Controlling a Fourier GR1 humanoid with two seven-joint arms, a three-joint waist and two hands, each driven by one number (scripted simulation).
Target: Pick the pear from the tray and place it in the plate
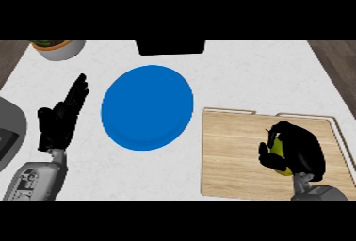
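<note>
head view: only angle I've got, looking steeply down at the bench (230,75)

pear (278,151): sitting over the wooden tray (230,155), right half of it, mostly buried under my right hand (297,149), just a yellow-green sliver showing

right hand: fingers curled round the pear, so I'd call that wrapped on. can't tell if it's off the wood yet or still touching

left hand (61,117): parked at the left of the bench, fingers straight, holding nothing, just resting

plate (147,107): blue, to the left of the tray, nothing on it

step I'm on: I reckon it's the lift and carry

how I'd do it well: go straight up first so the pear clears the tray's raised rim, then swing left and come down over the plate's middle, not the near edge

watch out: round fruit, it'll roll if I let go high, so set it low before uncurling
</note>
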